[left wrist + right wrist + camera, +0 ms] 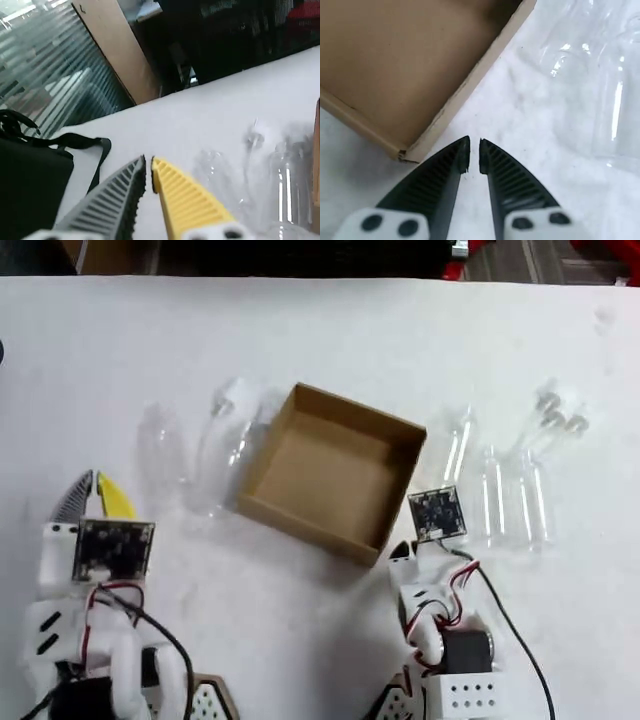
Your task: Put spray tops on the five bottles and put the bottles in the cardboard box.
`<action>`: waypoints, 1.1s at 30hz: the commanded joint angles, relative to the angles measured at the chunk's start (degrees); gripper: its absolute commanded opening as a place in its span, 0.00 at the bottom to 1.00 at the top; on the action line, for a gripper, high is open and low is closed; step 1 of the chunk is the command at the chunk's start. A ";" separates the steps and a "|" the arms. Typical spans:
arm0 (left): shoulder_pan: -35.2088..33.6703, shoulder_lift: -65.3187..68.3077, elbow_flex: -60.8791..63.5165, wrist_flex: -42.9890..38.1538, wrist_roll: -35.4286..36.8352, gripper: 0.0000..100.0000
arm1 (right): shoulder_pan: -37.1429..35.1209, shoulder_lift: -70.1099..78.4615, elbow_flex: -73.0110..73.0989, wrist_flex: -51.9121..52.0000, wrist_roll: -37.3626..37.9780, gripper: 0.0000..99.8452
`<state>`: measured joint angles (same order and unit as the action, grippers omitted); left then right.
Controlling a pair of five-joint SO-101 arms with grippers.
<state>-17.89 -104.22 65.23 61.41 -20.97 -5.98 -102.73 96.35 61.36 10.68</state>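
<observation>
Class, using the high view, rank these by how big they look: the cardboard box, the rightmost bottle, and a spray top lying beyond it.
Largest: cardboard box
Next: rightmost bottle
Smallest: spray top

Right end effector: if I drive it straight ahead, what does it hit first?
Probably the box, its wall near the corner; if pitched down, the table first. The bottles lie off to one side.

Cardboard box (330,475), centre of high view: brown paperboard, matt, raw cut edges. Bottles (525,502) right and left of box: clear plastic, glossy highlights. Spray tops (560,412), upper right: pale plastic. Table (320,330): white, matt, smooth. Left gripper (148,165): ridged matt plastic fingers. Right gripper (474,150): ridged matt black plastic. Bag (30,190), lower left of left wrist view: black cloth.
</observation>
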 commanded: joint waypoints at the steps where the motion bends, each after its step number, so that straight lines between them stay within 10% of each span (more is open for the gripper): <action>1: 0.84 12.18 -11.69 -0.44 -0.53 0.05 | 0.66 -0.40 0.53 0.31 -0.18 0.01; 33: 6.81 153.71 -134.51 32.09 29.01 0.10 | 0.66 -0.40 0.53 0.31 -0.18 0.01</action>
<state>-11.38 39.52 -57.14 92.88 4.97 -5.98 -102.73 96.35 61.36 10.68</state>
